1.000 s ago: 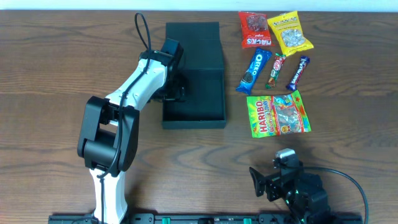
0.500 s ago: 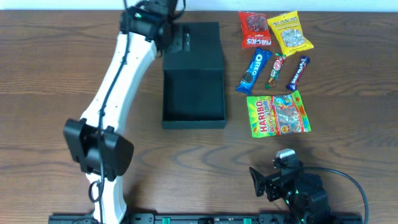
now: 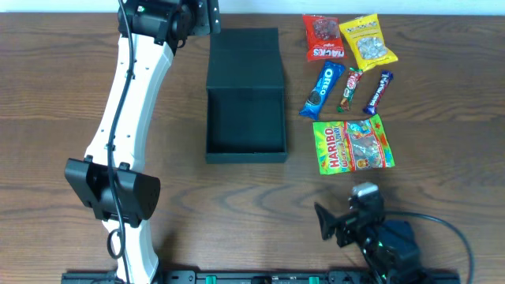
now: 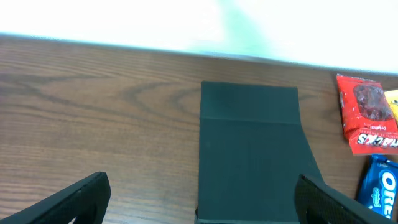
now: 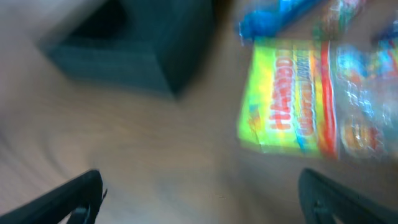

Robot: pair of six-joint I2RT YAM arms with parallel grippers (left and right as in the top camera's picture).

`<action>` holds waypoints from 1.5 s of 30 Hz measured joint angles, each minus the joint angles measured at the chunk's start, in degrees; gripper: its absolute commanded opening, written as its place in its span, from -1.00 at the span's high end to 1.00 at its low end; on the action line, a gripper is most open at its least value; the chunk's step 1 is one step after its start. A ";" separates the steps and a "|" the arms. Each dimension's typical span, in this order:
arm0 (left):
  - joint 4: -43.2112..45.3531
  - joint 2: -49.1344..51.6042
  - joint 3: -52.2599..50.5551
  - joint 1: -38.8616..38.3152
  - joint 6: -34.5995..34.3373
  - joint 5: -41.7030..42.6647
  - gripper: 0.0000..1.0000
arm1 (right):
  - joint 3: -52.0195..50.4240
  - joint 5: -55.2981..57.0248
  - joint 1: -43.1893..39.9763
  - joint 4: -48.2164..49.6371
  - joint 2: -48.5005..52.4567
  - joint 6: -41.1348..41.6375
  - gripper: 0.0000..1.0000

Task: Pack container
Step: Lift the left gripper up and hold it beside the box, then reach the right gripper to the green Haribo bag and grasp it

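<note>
Container (image 3: pixel 245 118): dark teal-black matte rectangular cardboard box, lid open.
Left gripper (image 4: pixel 202 183): jaws apart.
Right gripper (image 5: pixel 199 179): jaws apart.

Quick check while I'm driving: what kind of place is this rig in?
Probably a lab or office test bench, not a home or shop: a wood-grain table, the left arm and right arm mounted at its near edge, and snack packs laid out neatly beside the open container.

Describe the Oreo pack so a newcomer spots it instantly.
Start at the open black box in the overhead view. Just right of it, above the Haribo bag, lies the Oreo pack. It is the only bright blue wrapper, with white OREO lettering.
</note>
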 measured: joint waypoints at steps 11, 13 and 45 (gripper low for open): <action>0.04 0.00 0.00 -0.04 0.02 3.45 -0.91 | 0.11 -0.61 0.00 19.98 0.00 14.08 -0.99; -0.09 0.00 0.00 -0.04 0.02 3.67 -0.90 | 0.13 2.23 0.00 27.54 -0.02 14.71 -0.98; 2.71 0.00 0.00 -0.07 0.02 4.48 -0.91 | 50.42 -17.81 -31.23 6.69 75.25 -9.35 -0.99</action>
